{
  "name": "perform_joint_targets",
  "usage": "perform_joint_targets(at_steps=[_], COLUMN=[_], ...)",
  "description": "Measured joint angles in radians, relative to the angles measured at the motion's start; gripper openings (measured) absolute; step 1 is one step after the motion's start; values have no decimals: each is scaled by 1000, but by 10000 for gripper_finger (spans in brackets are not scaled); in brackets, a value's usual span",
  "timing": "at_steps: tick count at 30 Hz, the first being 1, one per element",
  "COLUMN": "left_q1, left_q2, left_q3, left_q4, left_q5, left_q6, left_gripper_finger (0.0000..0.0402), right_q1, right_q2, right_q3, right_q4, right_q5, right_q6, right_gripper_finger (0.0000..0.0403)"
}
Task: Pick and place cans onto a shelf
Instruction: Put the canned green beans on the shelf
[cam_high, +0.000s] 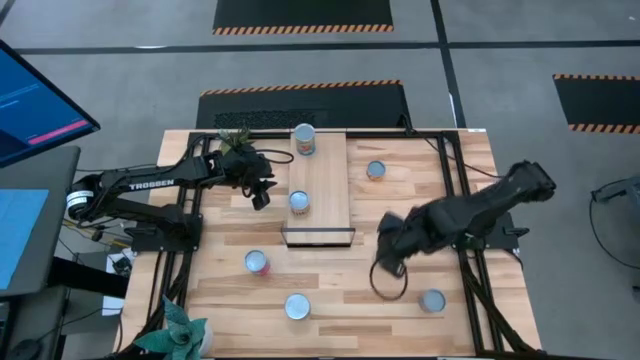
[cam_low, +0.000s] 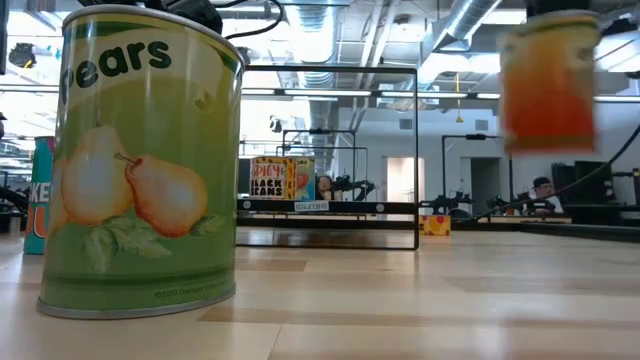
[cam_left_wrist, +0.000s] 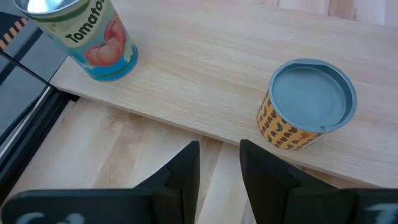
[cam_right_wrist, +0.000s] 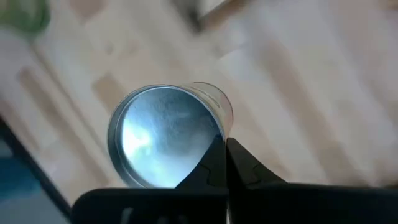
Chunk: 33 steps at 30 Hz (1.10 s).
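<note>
Silver-topped round tin cans: one (cam_right_wrist: 165, 137) is held in the air by the right gripper (cam_right_wrist: 225, 163), whose fingers are pressed together on its rim; two (cam_left_wrist: 308, 102) stand on the long light-wood shelf (cam_left_wrist: 205, 74) just ahead of the left gripper (cam_left_wrist: 219, 168), its fingers spread above the slatted wooden counter (cam_left_wrist: 118, 149).

The slatted wood table (cam_high: 470, 190) carries the shelf (cam_high: 325, 170), a long board near its middle. Two cans (cam_high: 304, 141) stand on the shelf. Four more cans (cam_high: 376, 171) stand directly on the table, with a plant (cam_high: 182, 330) at its near-left corner.
</note>
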Motion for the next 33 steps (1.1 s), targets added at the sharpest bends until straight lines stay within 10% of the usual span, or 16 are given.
perform_joint_targets(at_steps=[13,33], left_q1=[0,0], left_q2=[0,0], left_q3=[0,0], left_q4=[35,54], left_q5=[-2,-11], left_q6=[-17,-68], left_gripper_finger=[103,103], right_q1=[-463,-851], right_q2=[-32,226], right_q3=[43,42], right_q4=[63,635], right_q5=[211,15], right_q6=[-232,-672], right_gripper_finger=[0,0])
